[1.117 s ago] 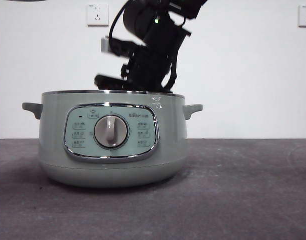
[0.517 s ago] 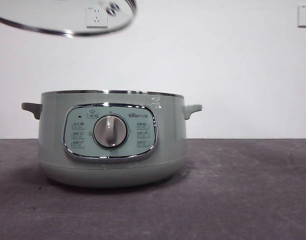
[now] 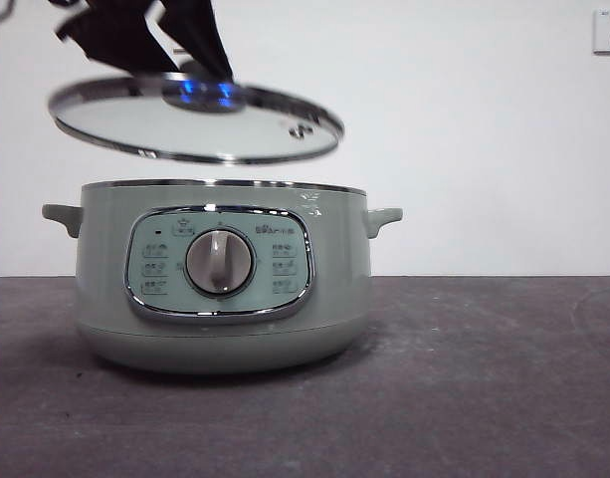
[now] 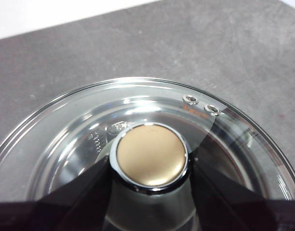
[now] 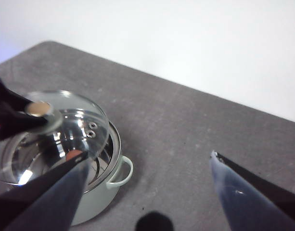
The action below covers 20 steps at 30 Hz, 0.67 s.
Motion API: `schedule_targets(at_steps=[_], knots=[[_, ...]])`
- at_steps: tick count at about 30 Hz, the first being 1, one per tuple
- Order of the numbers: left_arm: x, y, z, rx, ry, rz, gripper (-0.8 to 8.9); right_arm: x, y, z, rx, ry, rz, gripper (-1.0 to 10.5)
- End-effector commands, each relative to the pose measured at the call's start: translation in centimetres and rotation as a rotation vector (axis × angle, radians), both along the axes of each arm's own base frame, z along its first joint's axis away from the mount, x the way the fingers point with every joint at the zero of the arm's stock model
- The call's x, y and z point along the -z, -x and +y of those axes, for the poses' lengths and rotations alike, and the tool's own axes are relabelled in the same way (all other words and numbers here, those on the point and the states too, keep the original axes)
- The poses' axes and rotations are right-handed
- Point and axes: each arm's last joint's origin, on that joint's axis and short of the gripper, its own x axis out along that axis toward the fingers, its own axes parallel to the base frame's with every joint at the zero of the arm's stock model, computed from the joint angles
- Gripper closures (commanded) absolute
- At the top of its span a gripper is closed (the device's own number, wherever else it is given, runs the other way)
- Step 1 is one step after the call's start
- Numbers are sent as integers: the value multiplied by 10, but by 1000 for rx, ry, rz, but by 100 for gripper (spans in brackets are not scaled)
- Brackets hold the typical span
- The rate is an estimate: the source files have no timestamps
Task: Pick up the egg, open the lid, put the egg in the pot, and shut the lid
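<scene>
glass lid (image 3: 195, 124) hangs tilted just above the pot (image 3: 223, 274), left gripper (image 4: 152, 166) clenched on its knob. right gripper (image 5: 147, 185) released, empty. egg visible through the lid, inside; closing remains.

Left pincer (image 4: 149, 192) clamped on lid (image 4: 80, 120) knob (image 4: 151, 154), grey table (image 4: 185, 43) below

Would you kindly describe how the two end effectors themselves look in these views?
The left end effector has two flat black jaws that widen toward the camera. The right end effector has two long tapering jaws, black with a glossy bluish sheen and pointed tips. In the front view the left arm is a dark angular mass with a blue glow beneath it.
</scene>
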Motion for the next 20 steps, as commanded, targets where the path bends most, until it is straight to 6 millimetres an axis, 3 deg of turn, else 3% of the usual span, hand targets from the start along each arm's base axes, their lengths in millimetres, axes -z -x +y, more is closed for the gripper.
schedule_targets(at_steps=[1,9,20], knots=[[-2,-7,-6,19,24,-53,822,-3,9,-7,5,-37,-15,529],[18,-22,-17,22,15,-12,822,-7,25,-21,4,-72,-58,533],[30,-19,-24,37,-37,69,822,-6,24,-20,3,-64,-54,533]])
